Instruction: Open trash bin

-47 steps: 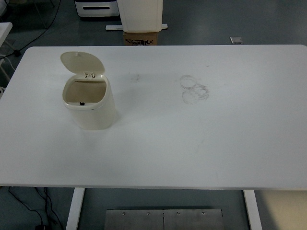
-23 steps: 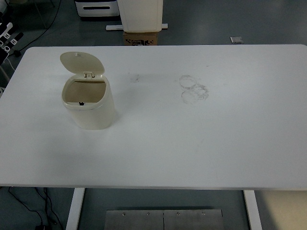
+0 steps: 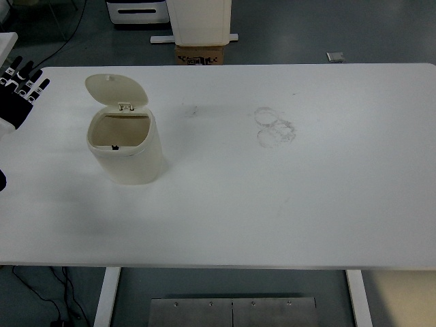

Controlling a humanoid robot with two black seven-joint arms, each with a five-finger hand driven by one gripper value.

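Left hand [image 3: 18,95] open at edge, white table [image 3: 272,204] w/ ring smudges [image 3: 274,127], grey floor [image 3: 306,30]

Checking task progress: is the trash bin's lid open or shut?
Open: the lid stands raised behind the trash bin, exposing its interior.

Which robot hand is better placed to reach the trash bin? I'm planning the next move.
Left: the left robot hand is in view, fingers extended, beside the trash bin on the table's left. The right isn't in view.
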